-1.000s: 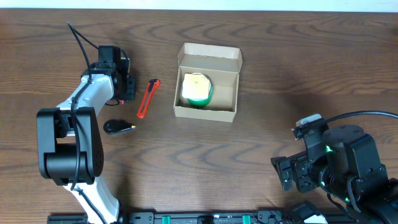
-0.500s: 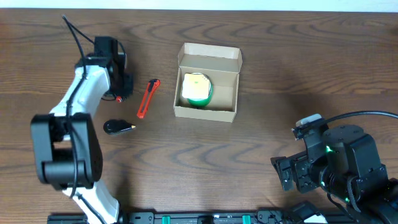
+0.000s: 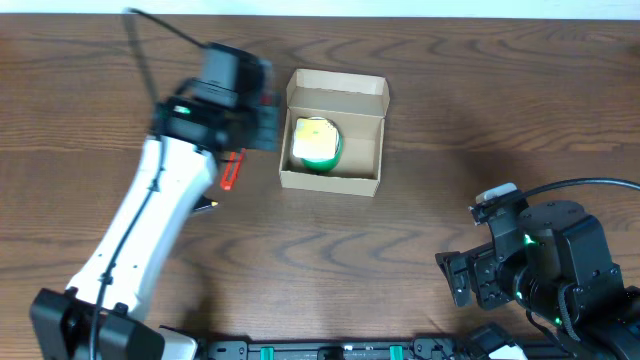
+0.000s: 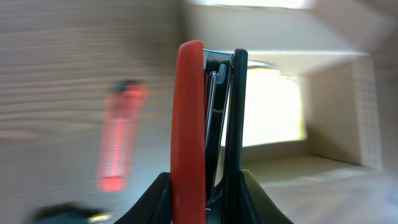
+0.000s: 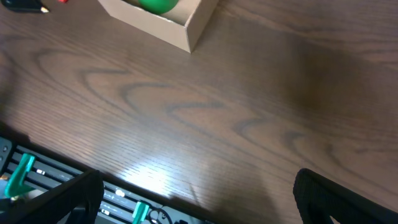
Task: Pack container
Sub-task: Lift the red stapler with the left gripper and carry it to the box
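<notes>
One swing carried the left end effector (image 4: 205, 186), clamped on a red-black stapler (image 4: 206, 112), from the desk's (image 3: 400, 260) left side to the open container (image 3: 331, 180) mid-desk; drop-in looked near, while the right end effector (image 5: 202, 199) gaped wide, idle.

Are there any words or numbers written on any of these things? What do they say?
No words, numbers or signs can be read anywhere.
box: plain cardboard, no print.
roll: green with a pale top, nothing to read.
stapler: red and black, no marks show.
cutter: too blurred to tell.
</notes>
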